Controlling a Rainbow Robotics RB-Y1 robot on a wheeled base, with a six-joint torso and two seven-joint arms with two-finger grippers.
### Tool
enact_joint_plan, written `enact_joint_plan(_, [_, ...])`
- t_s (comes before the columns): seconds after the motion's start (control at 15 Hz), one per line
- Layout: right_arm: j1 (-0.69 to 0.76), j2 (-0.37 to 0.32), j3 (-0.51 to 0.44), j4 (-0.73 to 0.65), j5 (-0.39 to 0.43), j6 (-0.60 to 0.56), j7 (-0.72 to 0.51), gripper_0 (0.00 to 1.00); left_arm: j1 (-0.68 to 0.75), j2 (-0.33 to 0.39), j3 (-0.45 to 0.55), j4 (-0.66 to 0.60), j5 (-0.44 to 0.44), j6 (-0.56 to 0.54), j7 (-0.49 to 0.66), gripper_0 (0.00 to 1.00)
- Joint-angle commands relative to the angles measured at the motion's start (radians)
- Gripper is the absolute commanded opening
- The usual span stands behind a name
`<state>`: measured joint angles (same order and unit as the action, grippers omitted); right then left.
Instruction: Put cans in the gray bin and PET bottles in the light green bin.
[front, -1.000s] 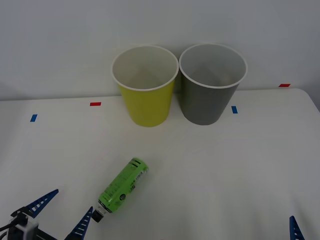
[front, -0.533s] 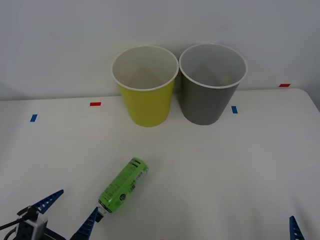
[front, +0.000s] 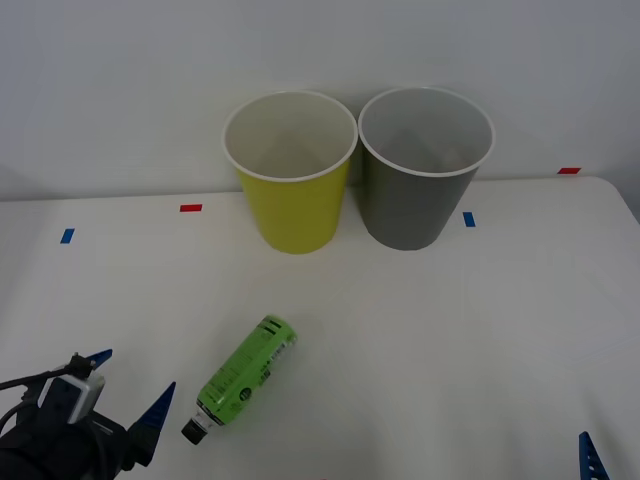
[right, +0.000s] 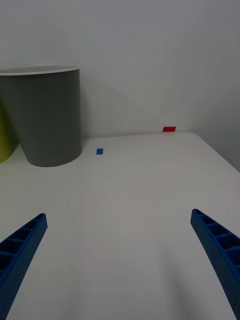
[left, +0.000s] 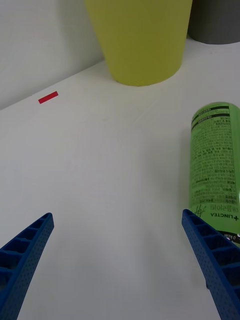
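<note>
The PET bottle (front: 245, 375), green-labelled with a black cap, lies on its side on the white table, cap toward me. It also appears in the left wrist view (left: 215, 160), just beyond one finger. My left gripper (front: 130, 385) is open, raised above the table at the near left, with the bottle's cap just right of its right fingertip; nothing sits between the fingers. The light green bin (front: 295, 215) and the gray bin (front: 405, 210) stand upright side by side at the back. My right gripper (right: 118, 215) hangs open over bare table at the near right, the gray bin (right: 45, 115) far ahead of it.
Red tape marks (front: 190, 208) and blue tape marks (front: 468, 219) lie flat on the table near the back. A white wall rises right behind the bins. The table's right edge (front: 625, 205) runs close to the right arm.
My left gripper has shifted left, away from the bottle's cap, which now shows in full. The bottle, the bins and the right arm have stayed put.
</note>
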<state>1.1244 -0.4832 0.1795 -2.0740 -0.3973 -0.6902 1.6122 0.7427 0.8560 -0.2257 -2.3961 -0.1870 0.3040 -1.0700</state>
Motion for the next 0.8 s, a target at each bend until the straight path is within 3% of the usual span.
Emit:
enact_joint_plan(0.07, [0.000,0.000,0.000,0.000,0.000,0.000,0.000,1.00,-0.105,0.058,-0.001,-0.052,0.132,0.175,-0.011,0.87])
enact_joint_plan(0.4, [0.000,0.000,0.000,0.000,0.000,0.000,0.000,1.00,-0.207,0.107,-0.001,-0.060,0.314,0.253,-0.087,0.83])
enact_joint_plan(0.53, [0.000,0.000,0.000,0.000,0.000,0.000,0.000,1.00,-0.290,0.120,-0.001,-0.095,0.463,0.409,-0.179,0.83])
enact_joint_plan(0.6, [0.000,0.000,0.000,0.000,0.000,0.000,0.000,1.00,-0.335,0.123,0.000,-0.104,0.526,0.483,-0.206,0.88])
enact_joint_plan(0.67, [0.000,0.000,0.000,0.000,0.000,0.000,0.000,1.00,-0.391,0.126,0.000,-0.104,0.607,0.557,-0.252,1.00])
enact_joint_plan(0.8, [0.000,0.000,0.000,0.000,0.000,0.000,0.000,1.00,-0.460,0.121,-0.001,-0.104,0.718,0.647,-0.315,1.00])
